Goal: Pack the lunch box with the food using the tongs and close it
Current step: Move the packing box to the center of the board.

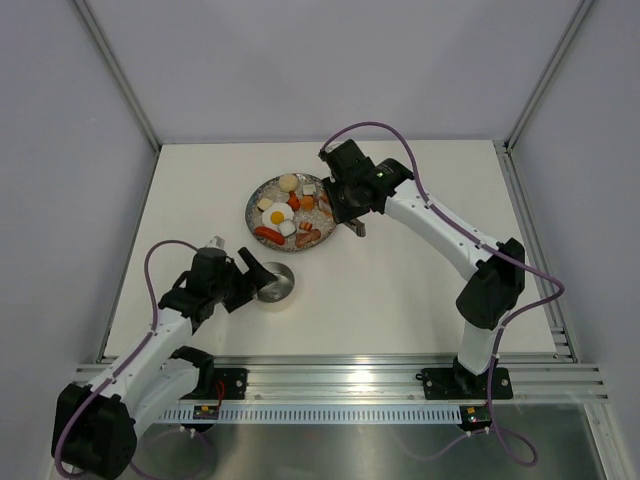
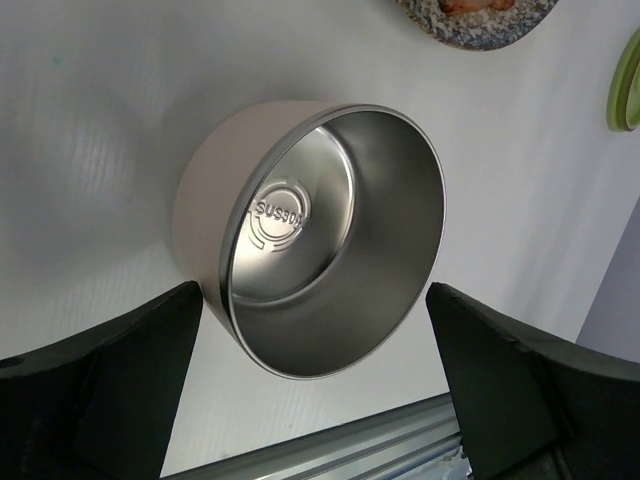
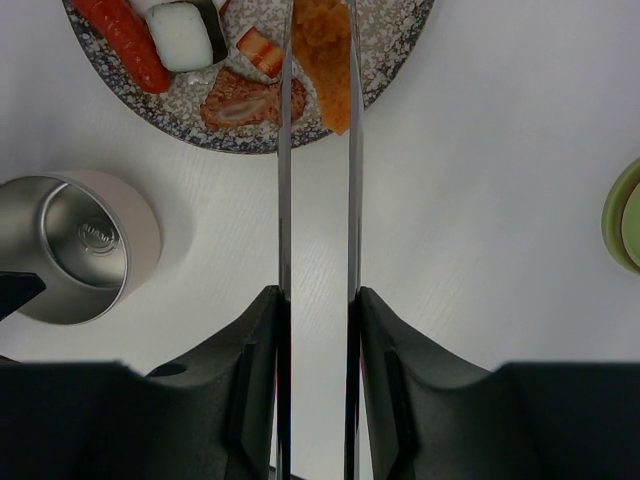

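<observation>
The empty steel lunch box (image 1: 275, 285) (image 2: 330, 240) (image 3: 80, 250) stands upright on the table. My left gripper (image 1: 254, 279) (image 2: 315, 296) is open, one finger on each side of the box and clear of it. My right gripper (image 1: 333, 207) (image 3: 318, 295) is shut on the tongs (image 3: 285, 180), whose two arms reach over the speckled plate (image 1: 254, 207) (image 3: 390, 60). An orange food piece (image 3: 325, 60) lies between the arms; whether it is pinched I cannot tell. A fried egg (image 1: 278, 213), sausages (image 1: 268, 235) (image 3: 125, 40) and a roll (image 3: 182, 35) sit on the plate. The green lid (image 3: 625, 215) (image 2: 628, 80) lies at the right.
An aluminium rail (image 1: 340, 375) runs along the near table edge, just behind the left gripper. Frame posts (image 1: 120, 75) rise at the back corners. The right arm (image 1: 450, 235) stretches across the right half of the table.
</observation>
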Robot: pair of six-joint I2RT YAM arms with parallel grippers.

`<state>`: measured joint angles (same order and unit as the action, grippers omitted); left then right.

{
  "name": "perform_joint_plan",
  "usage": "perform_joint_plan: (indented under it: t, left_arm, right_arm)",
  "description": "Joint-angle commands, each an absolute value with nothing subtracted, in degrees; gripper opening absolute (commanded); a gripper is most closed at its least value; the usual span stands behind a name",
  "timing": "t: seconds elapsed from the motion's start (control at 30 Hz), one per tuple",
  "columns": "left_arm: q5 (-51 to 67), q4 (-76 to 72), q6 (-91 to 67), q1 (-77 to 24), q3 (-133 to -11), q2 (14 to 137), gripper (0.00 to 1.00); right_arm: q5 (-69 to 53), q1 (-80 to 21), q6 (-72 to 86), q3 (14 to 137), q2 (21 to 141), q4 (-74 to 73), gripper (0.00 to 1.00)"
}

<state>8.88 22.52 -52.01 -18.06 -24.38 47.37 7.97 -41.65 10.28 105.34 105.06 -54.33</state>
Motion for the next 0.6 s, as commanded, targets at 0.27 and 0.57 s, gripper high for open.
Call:
perform_joint_plan:
  t: [0.27,0.57]
  left_arm:
    - [11.9,15.7,-49.8,-18.3,-30.8,53.4,0.99]
    - [4.6,38.7,-42.0,-11.9,-49.0,47.7,0.99]
  right_arm:
    - [4.6,-43.2,12.1,104.6,99.3,-52.0,0.22]
    - [1.2,-49.8,13.3,100.2,96.8,-51.2,0.22]
